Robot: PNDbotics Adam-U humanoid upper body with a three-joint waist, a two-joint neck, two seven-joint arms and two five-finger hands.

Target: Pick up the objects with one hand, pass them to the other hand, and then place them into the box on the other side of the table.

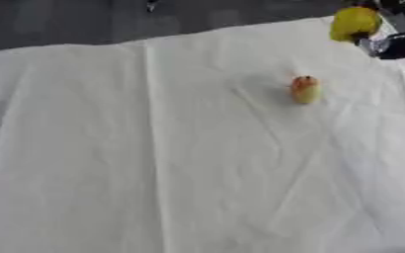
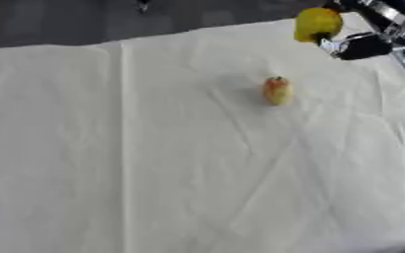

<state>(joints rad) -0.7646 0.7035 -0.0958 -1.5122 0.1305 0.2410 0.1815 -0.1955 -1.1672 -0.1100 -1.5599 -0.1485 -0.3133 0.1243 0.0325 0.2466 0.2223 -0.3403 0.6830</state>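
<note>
At the upper right of the frame, your right hand has its fingers curled round a yellow fruit. Right of centre, a small orange-yellow fruit stands on the white-covered bench, well apart from the hand.

right hand | upper right corner | fingers curled, gripping

A table covered by a white cloth fills most of both views. The cloth is marked by long fold creases, one running straight from the far edge toward the near side, and by slanting wrinkles on the right half. Its far edge is seen askew, rising toward the right. Beyond that edge a dark grey floor is shown as a blurred band. The cloth is evenly and softly lit, with faint shading along the creases.
</note>
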